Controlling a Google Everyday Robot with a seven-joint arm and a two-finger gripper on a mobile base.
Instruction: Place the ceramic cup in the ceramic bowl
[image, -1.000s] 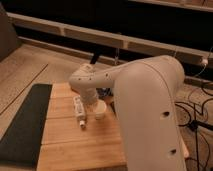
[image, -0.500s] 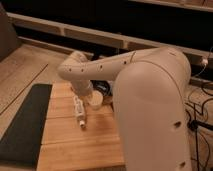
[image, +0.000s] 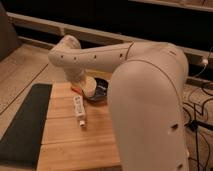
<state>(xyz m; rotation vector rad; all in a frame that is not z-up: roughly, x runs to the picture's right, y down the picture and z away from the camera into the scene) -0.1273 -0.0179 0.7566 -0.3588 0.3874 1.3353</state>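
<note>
Gripper (image: 86, 86): well above the ceramic bowl (image: 102, 95), hidden under the wrist; holding the cup.
Ceramic cup (image: 91, 90): pale shape at the gripper, held up clear of the bowl.
Coming move: probably opening to release the cup.

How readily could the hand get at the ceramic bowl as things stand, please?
Probably yes: the hand is well above the ceramic bowl, with the cup in its grip; the white bottle lies in front, out of the way.

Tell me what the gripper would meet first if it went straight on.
Probably the round dark blue glossy bowl: the gripper points down at its rim, holding the small cream-white cup; depth is unclear.
</note>
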